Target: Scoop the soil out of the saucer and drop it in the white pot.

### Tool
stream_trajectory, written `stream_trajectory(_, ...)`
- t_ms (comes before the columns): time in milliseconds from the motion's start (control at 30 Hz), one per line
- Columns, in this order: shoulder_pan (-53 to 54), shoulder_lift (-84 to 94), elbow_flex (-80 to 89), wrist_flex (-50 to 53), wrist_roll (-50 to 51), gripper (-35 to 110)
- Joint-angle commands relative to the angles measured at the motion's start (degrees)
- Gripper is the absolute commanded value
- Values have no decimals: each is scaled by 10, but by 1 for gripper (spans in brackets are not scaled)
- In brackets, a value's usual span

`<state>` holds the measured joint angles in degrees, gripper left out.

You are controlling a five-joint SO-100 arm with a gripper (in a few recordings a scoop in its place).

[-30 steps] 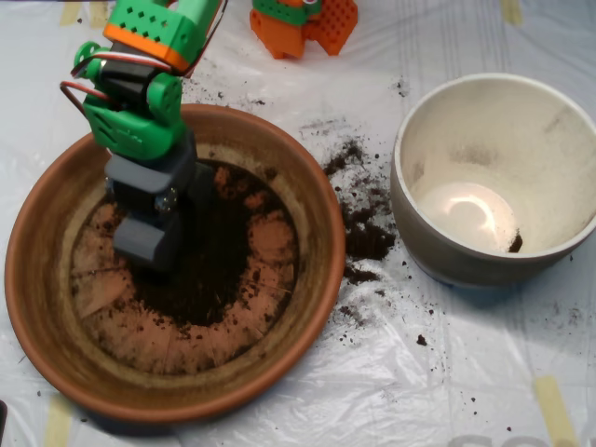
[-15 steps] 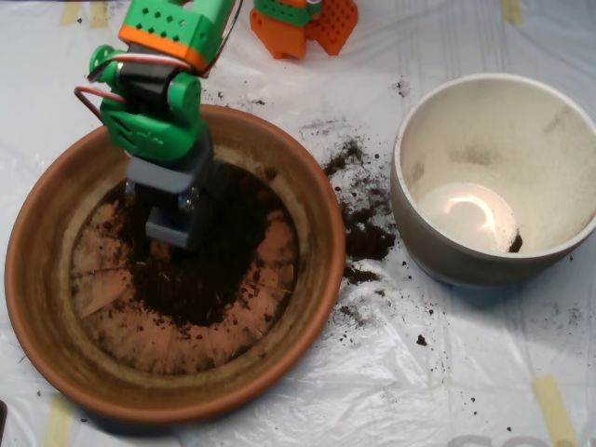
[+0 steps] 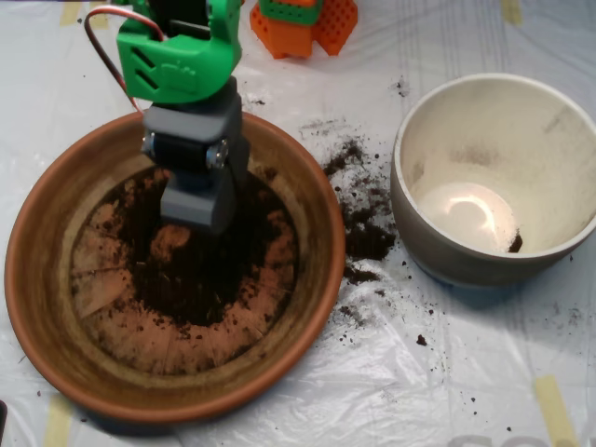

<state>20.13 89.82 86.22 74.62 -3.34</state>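
Over the saucer (image 3: 56,307) on the left, the grey scoop (image 3: 196,205) hangs from its green mount, tip pointing down at the soil (image 3: 200,275). From up here the halves look pressed together with no gap, though whether there's dirt inside I can't tell. Most of the dark stuff sits in a patch in the middle of the dish. A messy trail of spilled soil (image 3: 358,219) lies on the plastic sheet (image 3: 438,372) between dish and pot (image 3: 438,251). A small clump (image 3: 515,243) sits inside the pot.
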Motion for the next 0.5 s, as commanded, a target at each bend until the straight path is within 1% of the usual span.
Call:
stream_trajectory(0, -22, 86, -47, 8, 3, -1)
stream_trajectory(267, -120, 163, -68, 25, 18, -1)
stream_trajectory(467, -207, 172, -116, 40, 16, -1)
